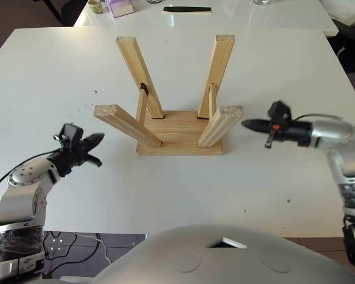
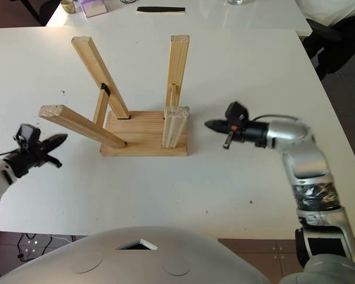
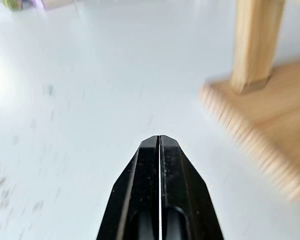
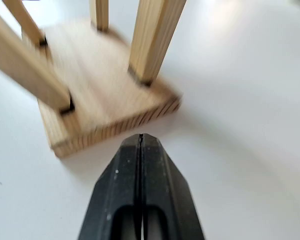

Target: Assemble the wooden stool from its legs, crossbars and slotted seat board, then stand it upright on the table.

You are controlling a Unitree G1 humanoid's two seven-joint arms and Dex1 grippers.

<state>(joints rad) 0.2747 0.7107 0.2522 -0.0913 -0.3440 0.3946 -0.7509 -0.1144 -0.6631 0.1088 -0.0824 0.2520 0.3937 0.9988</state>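
The stool (image 1: 178, 131) sits upside down mid-table (image 1: 59, 77), legs (image 1: 216, 68) up, flanked by the left gripper (image 3: 160, 141) and right gripper (image 4: 141, 137), both pinched shut and empty; I'd open them, clasp opposite legs, and flip evenly.

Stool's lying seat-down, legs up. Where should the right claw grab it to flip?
Probably the near right leg, low by the seat board, coming from the robot's right. It rises free with flat faces, its outer side towards the right claw, which is shut now. The board lies flat on the table, so its underside can't be pinched.
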